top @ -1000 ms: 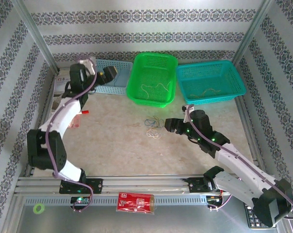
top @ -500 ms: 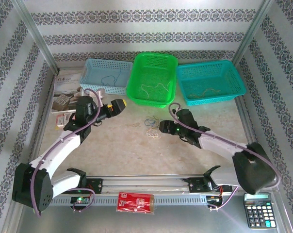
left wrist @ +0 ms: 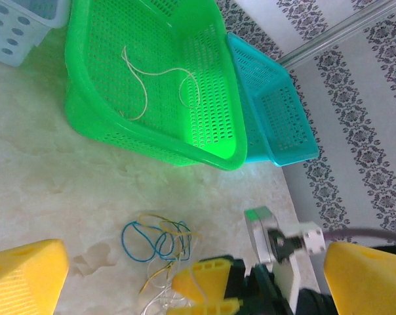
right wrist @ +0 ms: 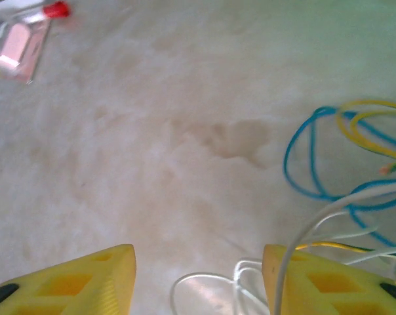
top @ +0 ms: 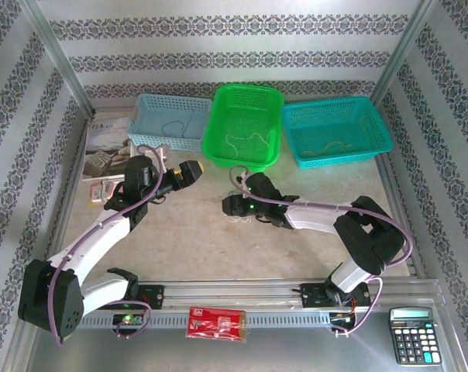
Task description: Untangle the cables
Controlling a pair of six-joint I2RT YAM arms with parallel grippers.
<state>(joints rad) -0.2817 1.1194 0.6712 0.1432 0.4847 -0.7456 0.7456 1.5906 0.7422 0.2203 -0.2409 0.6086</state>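
While the right gripper [right wrist: 198,279] hangs low over the pale marble-patterned tabletop [right wrist: 139,144] with its two yellow wedge-shaped fingers [right wrist: 80,282] spread partway and clasping nothing, the small clump of thin curly cables [right wrist: 316,164] in blue, yellow and white lies just ahead of it. The clump sits mostly towards the finger at the right of the wrist view. A few white loops curl on the table between the two fingers, and one white strand crosses in front of that finger; whether it touches cannot be told. Well ahead, on the other side, lies a small pink and red packet [right wrist: 18,42]. The left gripper [top: 190,169] is likewise released, its yellow fingers far apart. It points at the same clump, which lies near and ahead of it, just beside the right gripper's tips. Beyond the clump from the left gripper stands a bright green perforated plastic basket [left wrist: 93,98] holding one pale cord [left wrist: 152,79]. A teal perforated plastic basket [left wrist: 277,111] is just beside it.
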